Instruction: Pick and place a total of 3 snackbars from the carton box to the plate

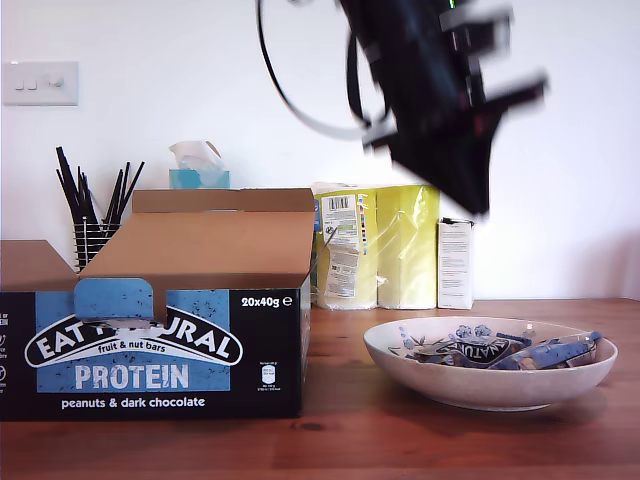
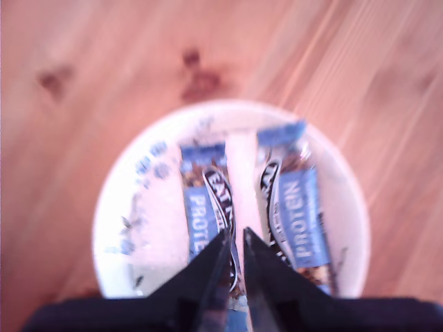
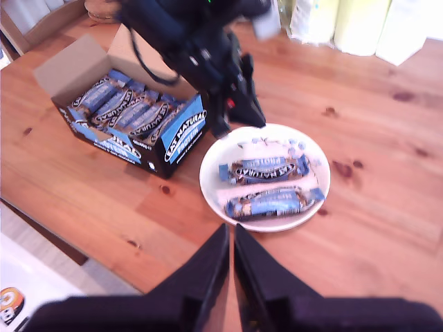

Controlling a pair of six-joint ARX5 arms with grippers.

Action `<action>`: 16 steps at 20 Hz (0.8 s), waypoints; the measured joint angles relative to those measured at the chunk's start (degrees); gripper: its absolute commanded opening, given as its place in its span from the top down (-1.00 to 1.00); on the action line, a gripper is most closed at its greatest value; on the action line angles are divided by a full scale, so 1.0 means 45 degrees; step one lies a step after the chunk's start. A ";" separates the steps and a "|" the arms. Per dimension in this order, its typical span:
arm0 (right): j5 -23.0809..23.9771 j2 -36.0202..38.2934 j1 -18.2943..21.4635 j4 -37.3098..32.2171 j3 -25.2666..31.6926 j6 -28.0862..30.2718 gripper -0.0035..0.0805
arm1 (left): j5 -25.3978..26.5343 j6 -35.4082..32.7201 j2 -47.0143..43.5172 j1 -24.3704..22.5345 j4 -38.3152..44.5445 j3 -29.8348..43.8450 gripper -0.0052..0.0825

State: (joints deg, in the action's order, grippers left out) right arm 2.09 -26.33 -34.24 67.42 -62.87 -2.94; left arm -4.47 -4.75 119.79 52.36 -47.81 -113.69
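The carton box (image 1: 150,350) stands open at the exterior view's left, and several snackbars (image 3: 124,107) lie packed inside it. At the exterior view's right sits the plate (image 1: 480,380). Two snackbars (image 2: 204,200) (image 2: 297,207) lie side by side in the plate (image 2: 159,228), also seen from high up as snackbars (image 3: 263,168) (image 3: 273,200). My first gripper (image 2: 235,235) hangs above the plate, shut and holding nothing; its arm (image 1: 440,100) is blurred. My second gripper (image 3: 230,232) is shut and empty, far above the table's near edge.
Behind the box stand a wire holder of black sticks (image 1: 95,215) and a tissue box (image 1: 200,165). Yellow wrapped packs (image 1: 385,245) and a small white carton (image 1: 455,262) line the wall behind the plate. The wooden table's edge (image 3: 104,263) runs below my second gripper.
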 measured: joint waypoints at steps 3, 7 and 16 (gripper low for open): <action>-0.0005 -0.0777 0.0000 -0.1452 -0.0005 0.0597 0.95 | -0.0359 0.0000 -0.1214 -0.0248 -0.0495 -0.0160 0.92; -0.0005 -0.1117 0.0000 -0.2618 -0.0005 0.1472 0.95 | -0.0845 0.0000 -0.1341 -0.0855 -0.0767 -0.0087 0.92; -0.0733 -0.2837 0.0000 -0.4129 -0.0005 0.2302 0.95 | -0.1248 0.0311 -0.4449 -0.1753 0.1957 0.5416 0.93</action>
State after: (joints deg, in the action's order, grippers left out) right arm -1.21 -39.09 -34.24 48.84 -62.89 7.42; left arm -10.09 -3.36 99.77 44.47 -39.00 -89.32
